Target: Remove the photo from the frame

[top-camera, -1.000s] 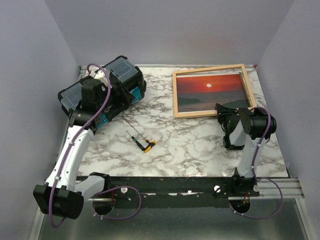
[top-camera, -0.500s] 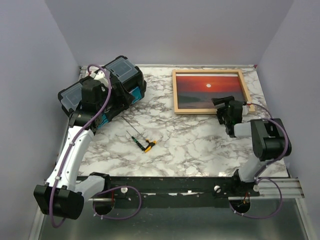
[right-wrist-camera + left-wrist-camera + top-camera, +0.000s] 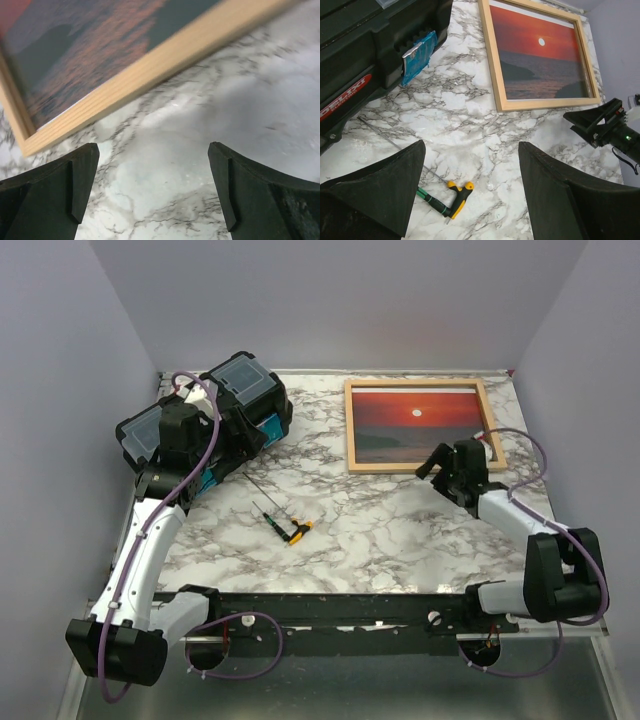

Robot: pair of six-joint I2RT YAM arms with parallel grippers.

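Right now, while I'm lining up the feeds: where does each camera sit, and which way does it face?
Top external: above and behind the bases, looking down on the white marble table, black plastic toolbox and thin light-wood frame; left arm and right arm show.
Left wrist: high over the table, facing the frame; open left claw at the bottom.
Right wrist: low, close to a frame corner; open right claw at the bottom.
Shared: both wrist views show the frame and the red sunset photo.
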